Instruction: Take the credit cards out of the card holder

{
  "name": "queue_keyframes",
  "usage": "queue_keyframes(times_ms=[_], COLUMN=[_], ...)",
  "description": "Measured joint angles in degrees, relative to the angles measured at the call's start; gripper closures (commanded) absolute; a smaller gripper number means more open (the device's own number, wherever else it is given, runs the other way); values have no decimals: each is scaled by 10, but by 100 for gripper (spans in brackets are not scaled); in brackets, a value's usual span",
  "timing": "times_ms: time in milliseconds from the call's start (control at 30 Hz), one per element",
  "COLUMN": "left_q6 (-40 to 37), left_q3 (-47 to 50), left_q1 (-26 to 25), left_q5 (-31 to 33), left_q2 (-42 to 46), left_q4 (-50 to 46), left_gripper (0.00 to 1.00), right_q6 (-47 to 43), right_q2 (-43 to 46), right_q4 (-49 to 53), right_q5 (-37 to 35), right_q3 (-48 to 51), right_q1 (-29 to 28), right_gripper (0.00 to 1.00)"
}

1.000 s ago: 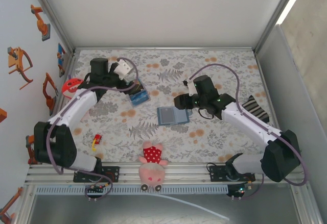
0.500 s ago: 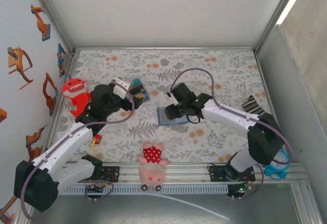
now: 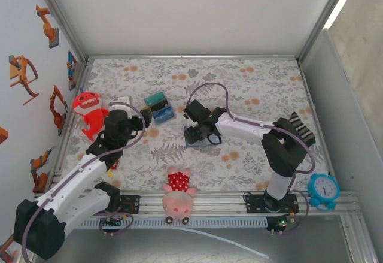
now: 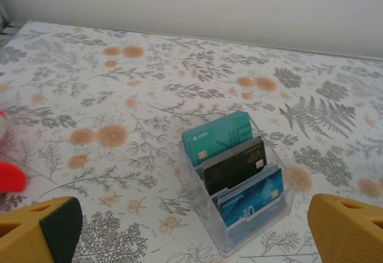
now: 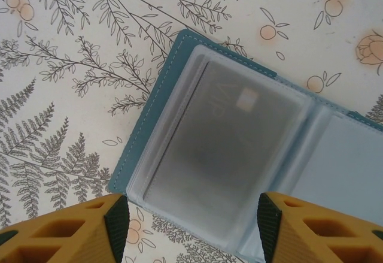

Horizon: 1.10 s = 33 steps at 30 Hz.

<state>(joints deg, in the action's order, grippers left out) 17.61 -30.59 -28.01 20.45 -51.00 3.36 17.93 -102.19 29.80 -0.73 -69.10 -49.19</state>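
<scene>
Low in the top view I see the pink plush toy (image 3: 178, 194). At centre, my right hand (image 5: 192, 215) hangs spread over the open card holder (image 5: 317, 149) on the desk (image 5: 60, 65), a card (image 5: 209, 149) under its clear sleeve. Upper left, my left hand (image 4: 194, 233) is spread wide, facing the clear card stand (image 4: 236, 179).

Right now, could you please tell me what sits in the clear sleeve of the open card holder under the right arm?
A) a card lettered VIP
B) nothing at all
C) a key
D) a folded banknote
A: in the right wrist view a grey card lettered VIP lies inside the clear sleeve of the open card holder.
</scene>
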Motion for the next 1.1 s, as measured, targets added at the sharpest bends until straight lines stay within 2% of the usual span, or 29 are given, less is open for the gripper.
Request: queue_keyframes(times_ms=[167,267,633,1000,1100], left_q6=[74,98,121,122,122], left_q3=[-1,-2,-13,-13,-13], left_q1=[14,21,23,23,23], left_q5=[53,63,61,61,61], left_q2=[-3,-10,-40,-39,-38], left_q4=[-28,-37,-46,-47,-49], left_gripper=[3,3,3,3,3], right_q6=[-6,-9,-13,-15,-14], right_q2=[-26,-33,-64,-65,-65], right_q4=[0,5,8,8,8], right_q5=[0,0,0,-5,-9], right_q3=[-14,-17,-22,-22,-22], right_q1=[-1,-1,-1,-1,-1], right_gripper=[41,38,34,49,57])
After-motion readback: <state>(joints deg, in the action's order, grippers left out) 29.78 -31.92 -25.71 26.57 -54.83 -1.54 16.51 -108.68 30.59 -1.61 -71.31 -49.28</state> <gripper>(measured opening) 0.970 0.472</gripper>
